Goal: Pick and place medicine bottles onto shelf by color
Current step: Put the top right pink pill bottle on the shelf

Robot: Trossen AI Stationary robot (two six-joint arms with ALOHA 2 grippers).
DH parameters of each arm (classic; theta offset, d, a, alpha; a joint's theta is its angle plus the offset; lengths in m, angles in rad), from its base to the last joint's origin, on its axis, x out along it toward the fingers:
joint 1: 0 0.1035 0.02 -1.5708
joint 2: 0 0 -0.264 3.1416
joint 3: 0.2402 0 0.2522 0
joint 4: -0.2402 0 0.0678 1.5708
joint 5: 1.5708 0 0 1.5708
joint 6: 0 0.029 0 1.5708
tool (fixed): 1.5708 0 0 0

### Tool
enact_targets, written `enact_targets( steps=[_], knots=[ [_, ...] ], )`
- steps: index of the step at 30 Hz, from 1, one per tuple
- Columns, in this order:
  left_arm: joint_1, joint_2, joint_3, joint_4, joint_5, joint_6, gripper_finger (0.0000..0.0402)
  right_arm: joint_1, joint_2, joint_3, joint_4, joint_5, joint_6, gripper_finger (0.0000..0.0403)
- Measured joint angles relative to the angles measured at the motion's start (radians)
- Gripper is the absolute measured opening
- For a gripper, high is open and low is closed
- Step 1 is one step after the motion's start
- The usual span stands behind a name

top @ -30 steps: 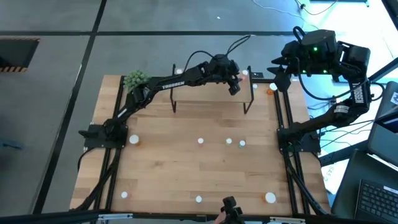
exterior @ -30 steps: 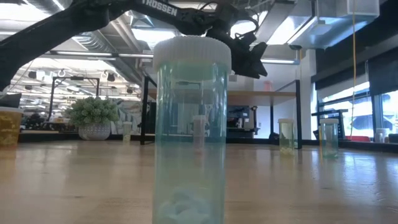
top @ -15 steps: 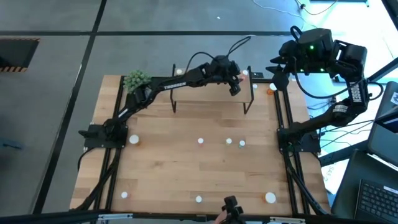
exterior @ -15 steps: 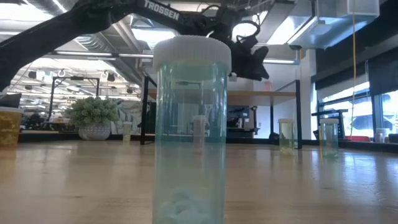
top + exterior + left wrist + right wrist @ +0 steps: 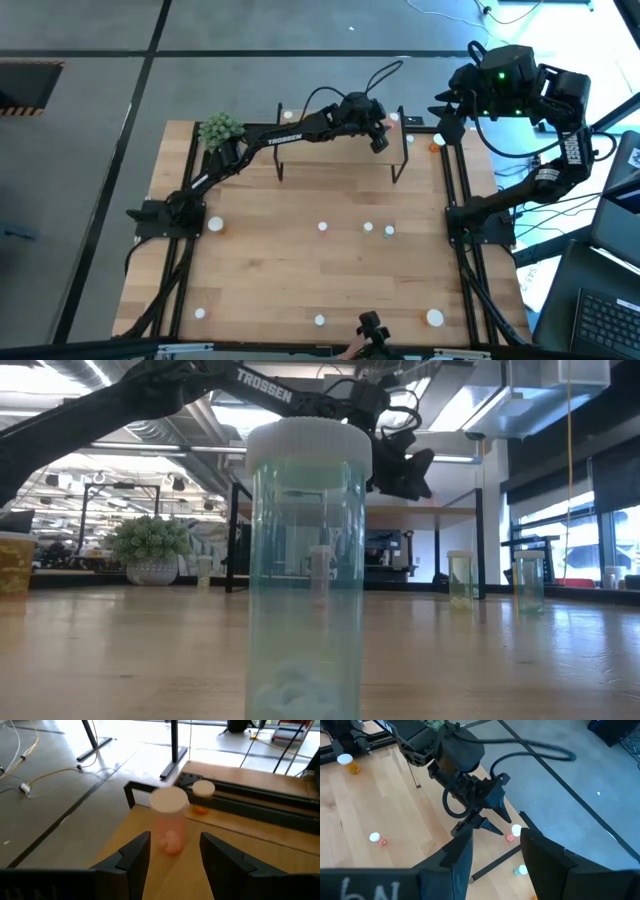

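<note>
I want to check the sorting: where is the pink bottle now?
The pink bottle stands upright on the shelf near its far right corner, just ahead of the open left gripper, with an orange bottle standing behind it.

Two arms (image 5: 290,130), one shelf (image 5: 340,160), one plant (image 5: 220,128).

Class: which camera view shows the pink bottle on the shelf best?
The left wrist view: the pink bottle stands upright, close, beyond the open left gripper. The right wrist view shows it far off; the high and low views hardly show it.
</note>
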State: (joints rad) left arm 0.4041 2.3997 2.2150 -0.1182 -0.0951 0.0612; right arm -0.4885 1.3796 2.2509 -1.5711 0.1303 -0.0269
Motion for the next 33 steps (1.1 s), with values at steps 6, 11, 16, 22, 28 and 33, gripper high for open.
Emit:
enact_targets(
  steps=[6, 11, 16, 22, 28, 33],
  knots=[
    [0.003, 0.0, 0.0, 0.016, 0.002, 0.0, 0.0166, 0.0, 0.0, 0.0, 0.0, 0.0, -0.004, 0.0168],
    [0.006, 0.014, 0.0, 0.031, 0.012, -0.007, 0.0166, 0.0, 0.0, 0.0, 0.0, 0.0, -0.007, 0.0168],
    [0.008, 0.032, 0.0, 0.031, 0.018, -0.003, 0.0166, 0.0, 0.0, 0.0, 0.0, 0.0, -0.007, 0.0168],
    [0.009, 0.031, 0.0, 0.066, 0.019, -0.002, 0.0166, 0.0, 0.0, 0.0, 0.0, 0.0, -0.008, 0.0168],
    [0.015, 0.031, 0.0, 0.068, 0.019, -0.003, 0.0166, 0.0, 0.0, 0.0, 0.0, 0.0, -0.008, 0.0168],
    [0.015, 0.031, 0.0, 0.07, 0.046, -0.004, 0.0166, 0.0, 0.0, 0.0, 0.0, 0.0, -0.008, 0.0168]
  ],
)
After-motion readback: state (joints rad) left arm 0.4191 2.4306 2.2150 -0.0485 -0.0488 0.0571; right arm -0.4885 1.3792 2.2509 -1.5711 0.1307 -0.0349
